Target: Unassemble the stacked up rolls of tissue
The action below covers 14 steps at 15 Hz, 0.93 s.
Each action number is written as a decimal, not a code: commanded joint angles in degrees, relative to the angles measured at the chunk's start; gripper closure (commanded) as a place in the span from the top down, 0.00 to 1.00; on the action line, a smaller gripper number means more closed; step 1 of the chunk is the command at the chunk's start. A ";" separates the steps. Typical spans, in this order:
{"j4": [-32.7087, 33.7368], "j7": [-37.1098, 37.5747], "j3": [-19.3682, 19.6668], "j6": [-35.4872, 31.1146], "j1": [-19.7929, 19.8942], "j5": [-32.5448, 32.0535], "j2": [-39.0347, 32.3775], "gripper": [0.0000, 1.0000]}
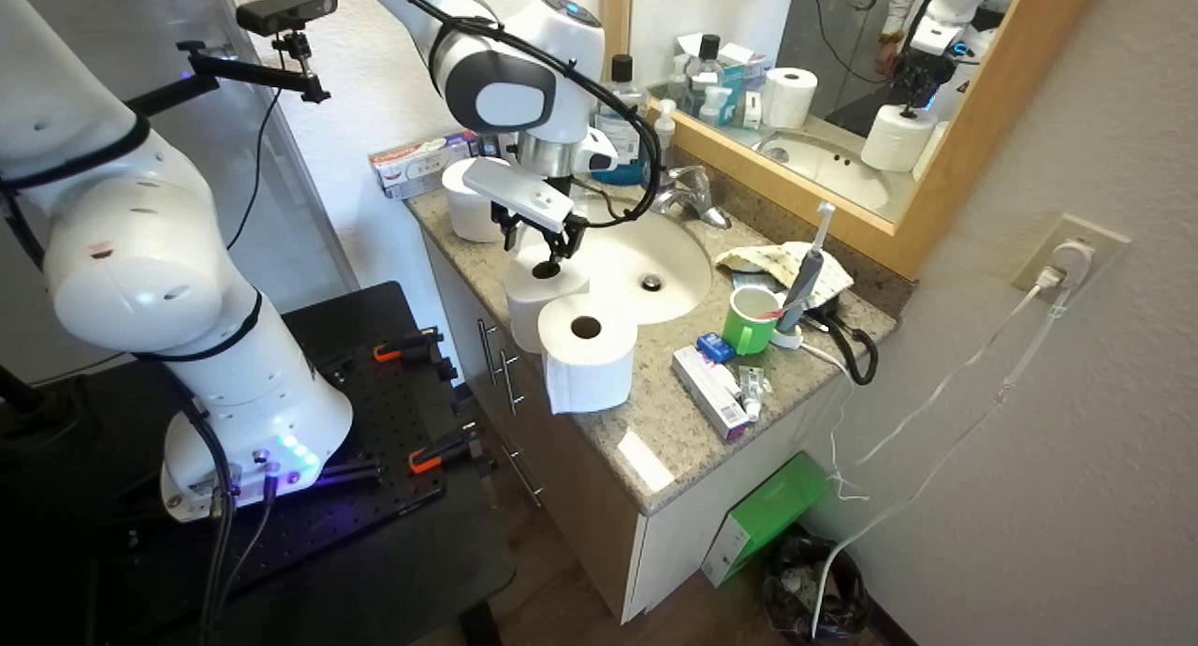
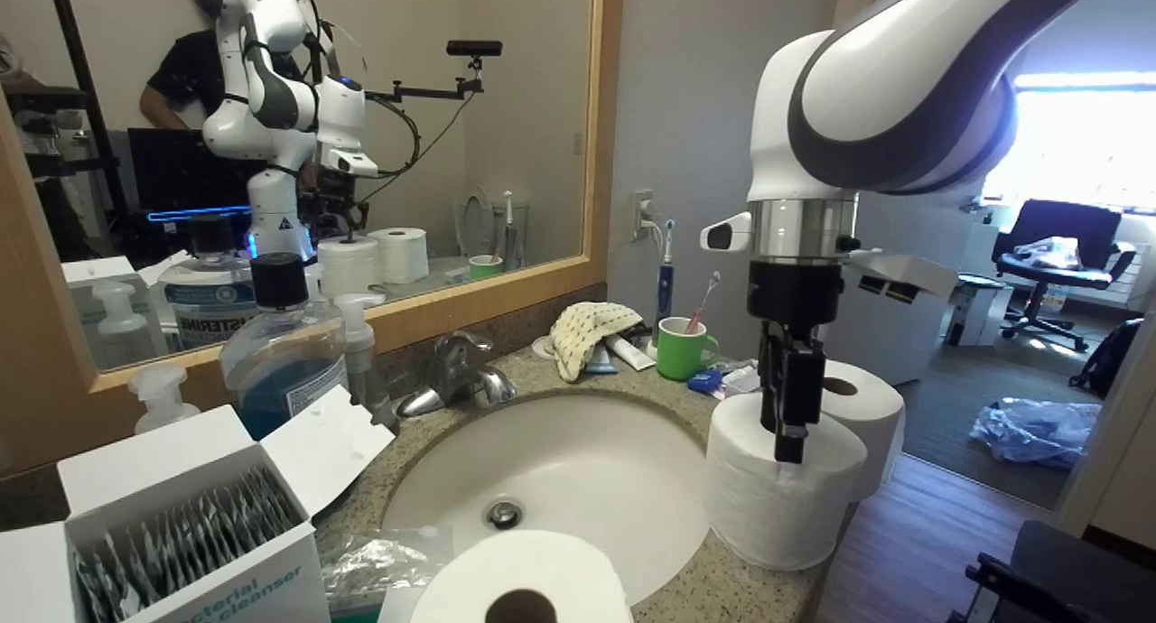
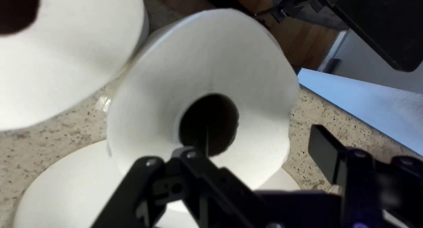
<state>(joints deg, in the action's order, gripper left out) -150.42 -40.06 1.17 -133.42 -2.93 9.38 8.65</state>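
Your gripper (image 3: 259, 142) hangs over the middle roll (image 2: 781, 498), jaws spread, nothing held. One finger (image 3: 188, 160) is at the mouth of the core (image 3: 211, 119); the dark there hides whether it dips inside. The other finger (image 3: 325, 153) stands outside, with worktop (image 3: 304, 112) showing between its pad and the paper. Expect the roll to be light and soft, dry rather than slippery, quick to dent or tear if you squeeze hard. If you grip it, take it across the wall, one finger in the core and one outside. It stands upright, long axis vertical, core facing up, between the sink (image 2: 578, 465) and the worktop's front edge. Just beside it, toward the front corner at the mug's (image 2: 680, 354) end, you have the second roll (image 1: 590, 370), upright too. The third roll (image 1: 472, 208) stands apart, near the opposite front corner, core also up. None sits on another, so you can probably count the unstacking as done.
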 commanded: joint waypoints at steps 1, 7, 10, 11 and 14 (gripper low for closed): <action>0.24 1.86 -0.76 2.14 -0.77 -2.07 2.77 1.00; -1.54 0.79 -0.01 5.63 -1.00 -4.64 11.12 0.74; -2.06 1.39 1.59 6.91 -0.41 -5.16 16.66 1.00; -0.35 0.35 1.62 5.21 -1.65 -4.21 11.43 0.90; -0.87 0.43 2.76 6.44 -1.58 -4.39 15.29 1.00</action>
<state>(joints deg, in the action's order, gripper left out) -151.35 -40.06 2.94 -127.06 -3.50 5.50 23.93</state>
